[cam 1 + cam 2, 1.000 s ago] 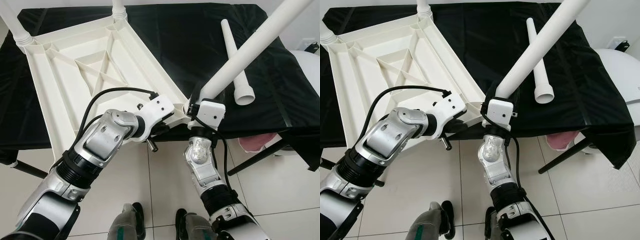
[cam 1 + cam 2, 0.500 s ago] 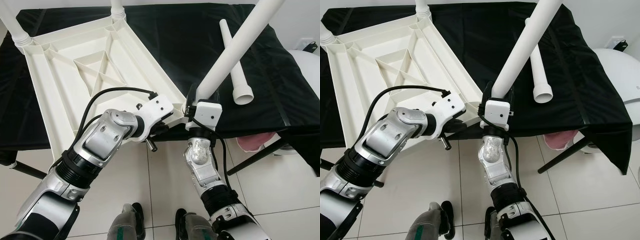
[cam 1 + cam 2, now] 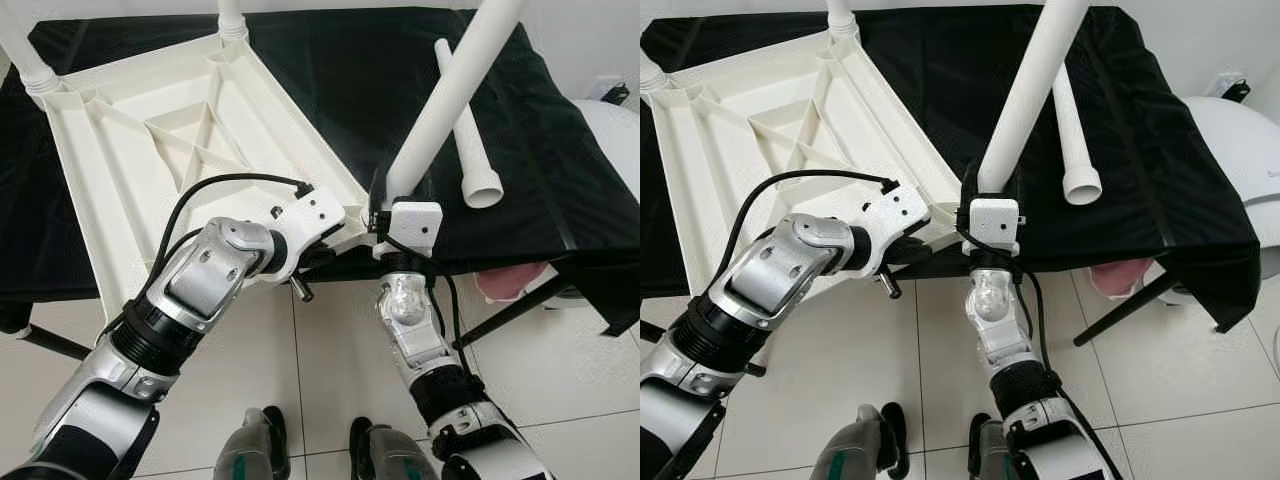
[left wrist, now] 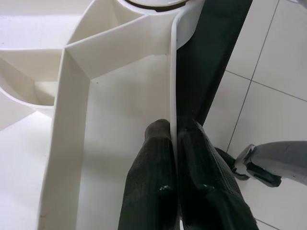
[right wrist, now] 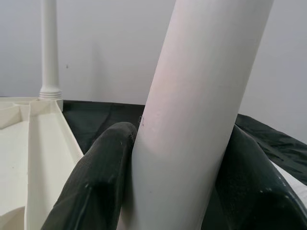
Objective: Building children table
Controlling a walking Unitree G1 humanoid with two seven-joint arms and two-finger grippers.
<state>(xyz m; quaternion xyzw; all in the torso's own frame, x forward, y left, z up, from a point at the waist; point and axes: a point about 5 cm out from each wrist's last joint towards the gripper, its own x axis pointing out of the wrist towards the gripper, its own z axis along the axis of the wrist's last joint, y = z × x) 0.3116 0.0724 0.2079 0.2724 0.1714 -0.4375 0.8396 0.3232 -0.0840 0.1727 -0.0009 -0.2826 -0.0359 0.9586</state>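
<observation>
A white plastic tabletop (image 3: 170,140) lies upside down, ribs up, on a black-clothed table (image 3: 340,70). Two white legs stand in its far corners (image 3: 25,60) (image 3: 232,15). My left gripper (image 4: 173,132) is shut on the thin rim (image 4: 172,86) at the near corner, beside the leg socket. My right gripper (image 3: 395,195) is shut on a third white leg (image 3: 450,90), held steeply upward with its lower end in that near corner's socket. In the right wrist view the fingers (image 5: 96,182) clasp this leg (image 5: 201,110). A fourth leg (image 3: 465,120) lies loose on the cloth to the right.
The near corner of the tabletop overhangs the table's front edge above the tiled floor (image 3: 330,370). A white rounded object (image 3: 615,130) stands at the right, a pink item (image 3: 505,283) beneath the cloth. A black table strut (image 3: 510,310) slants down at the right. My feet (image 3: 250,450) are below.
The leg in my right gripper has swung from a strong rightward lean to a lesser one. My left gripper keeps its hold on the rim.
</observation>
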